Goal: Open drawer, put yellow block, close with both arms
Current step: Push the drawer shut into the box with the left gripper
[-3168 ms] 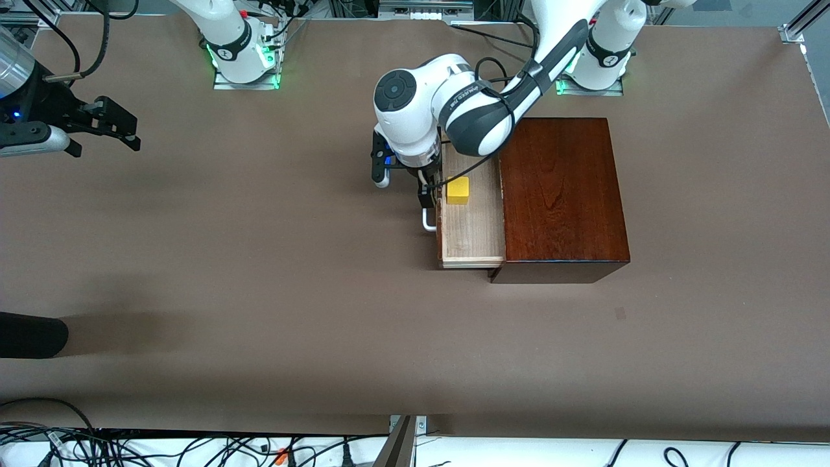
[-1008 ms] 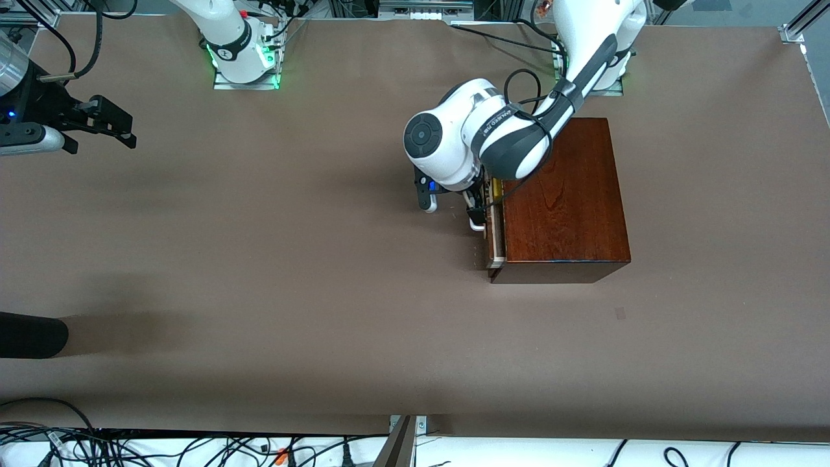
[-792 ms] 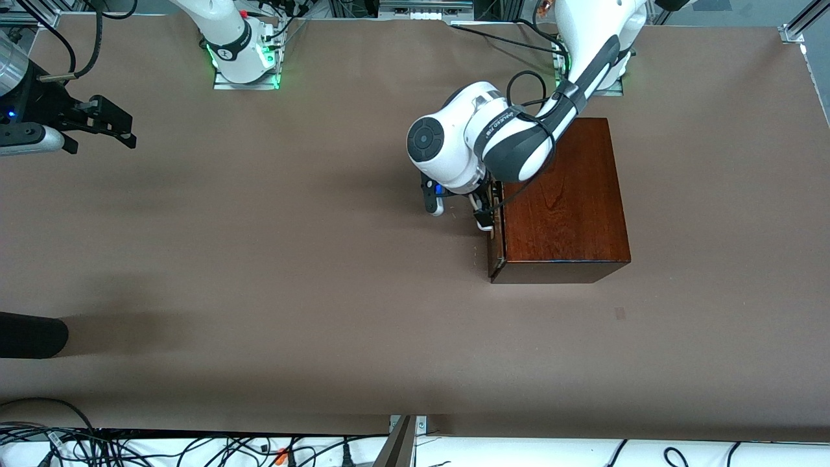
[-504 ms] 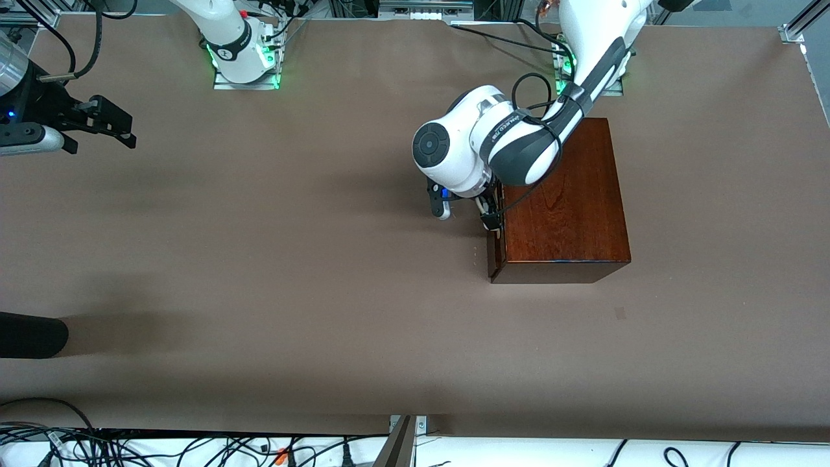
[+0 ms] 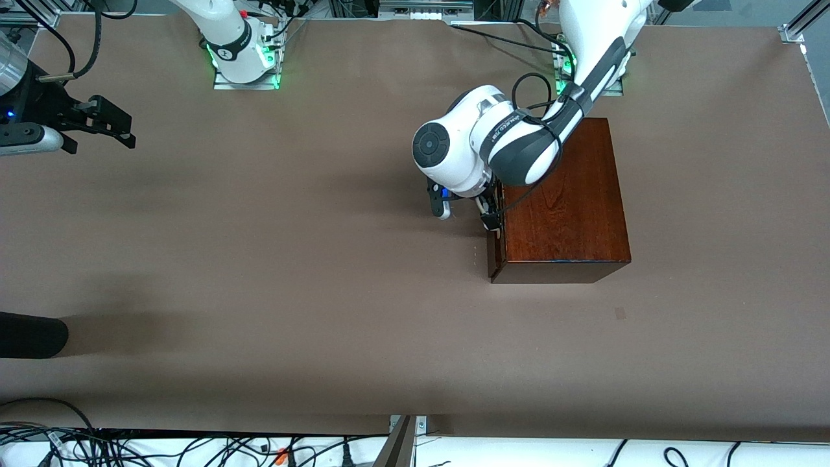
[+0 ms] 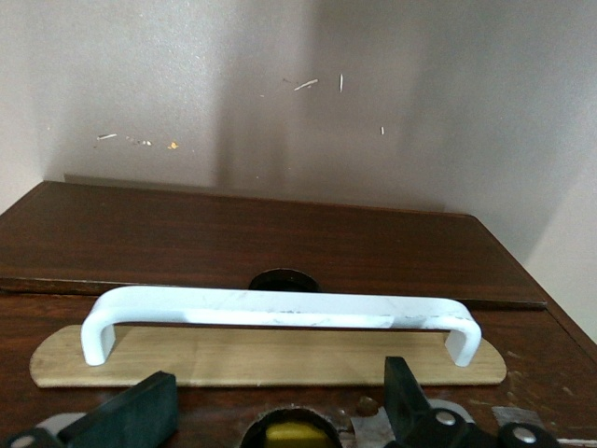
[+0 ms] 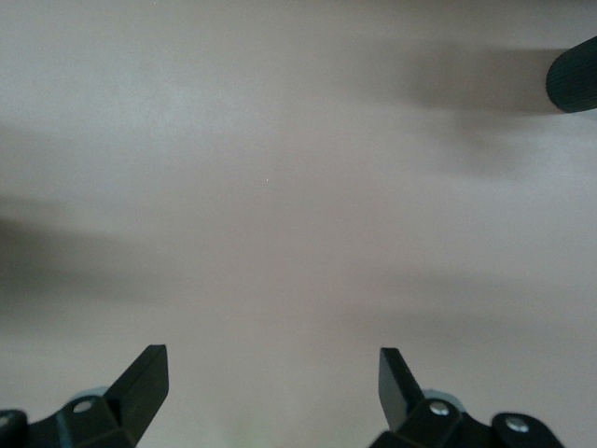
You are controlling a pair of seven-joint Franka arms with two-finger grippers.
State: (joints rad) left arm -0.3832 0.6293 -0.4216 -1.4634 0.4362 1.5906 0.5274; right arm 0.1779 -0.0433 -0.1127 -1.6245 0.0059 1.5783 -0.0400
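Drawer [image 5: 497,243] sits flush in the wooden box [image 5: 563,194], so the yellow block is presumably inside, a bit of yellow showing through the round hole. Left tool [image 5: 487,211] stands at the box's 9 o'clock face, fingers [image 6: 140,411] spread along the white handle [image 6: 280,310], not pinching it; judged placed there for pushing. Right tool [image 5: 97,123] waits spread over bare counter [image 5: 259,259], well clear toward the right arm's end.

Both arms [image 5: 493,143] wear glossy white shells with dark grey joint bands and a round black cap; a black cable loops along the forearm above the wooden box [image 5: 561,201]. Bases glow green.
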